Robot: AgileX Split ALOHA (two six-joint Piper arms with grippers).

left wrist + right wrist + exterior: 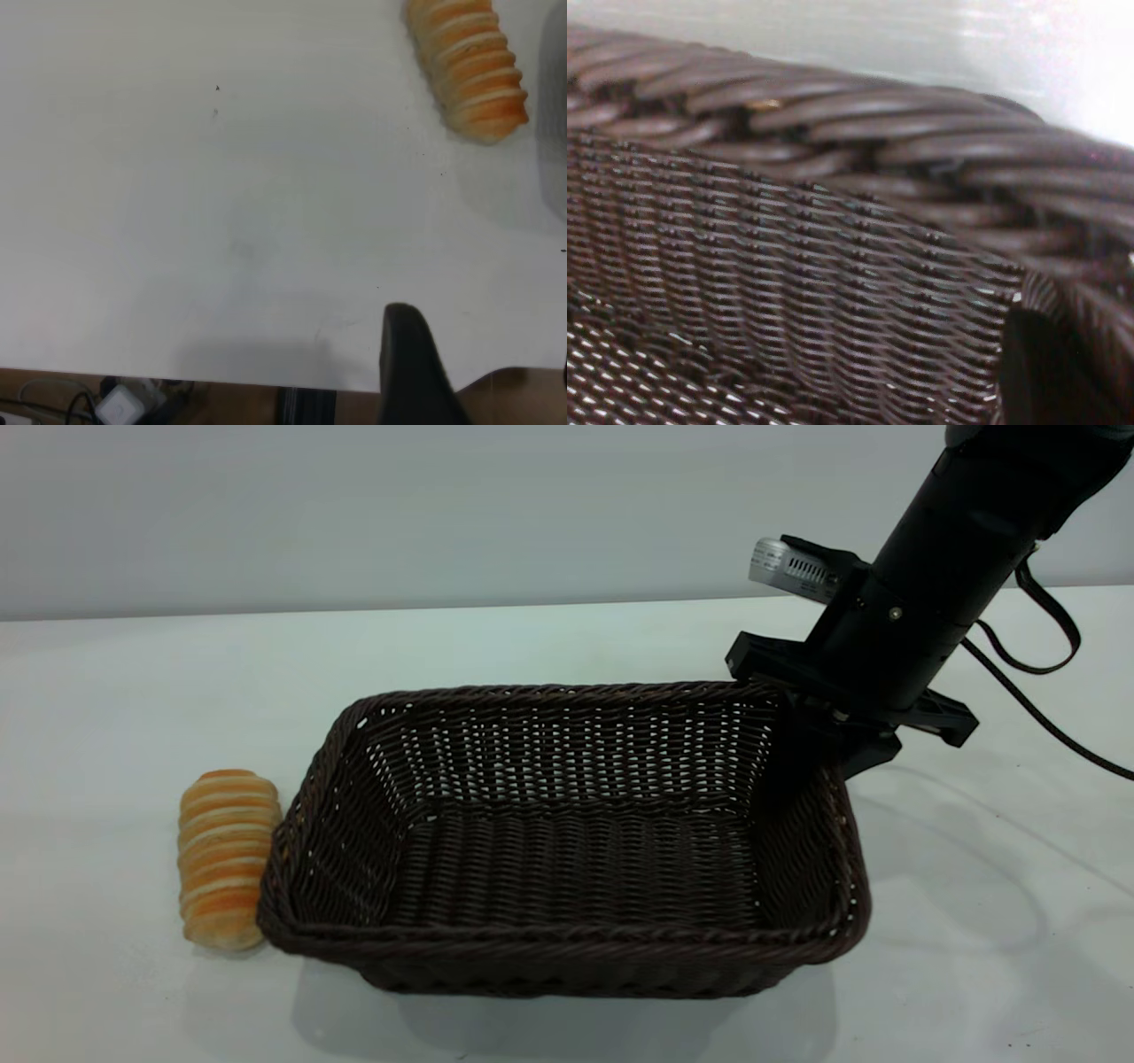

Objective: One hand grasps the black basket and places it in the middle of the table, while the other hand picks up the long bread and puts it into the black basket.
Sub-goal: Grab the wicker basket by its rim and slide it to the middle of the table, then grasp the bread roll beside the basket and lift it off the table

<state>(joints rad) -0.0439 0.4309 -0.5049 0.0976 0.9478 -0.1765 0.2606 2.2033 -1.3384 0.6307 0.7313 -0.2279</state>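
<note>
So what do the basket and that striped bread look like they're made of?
The basket looks like dark brown-black woven wicker, possibly plastic strands given the slight sheen: openwork sides, braided rim. The bread has a matte ridged top with orange and cream stripes; whether it is real or a foam or plastic model cannot be told.

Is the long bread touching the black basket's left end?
Cannot tell. In the exterior view the long bread meets the black basket rim with no visible gap, but the rim may merely overlap it.
</note>
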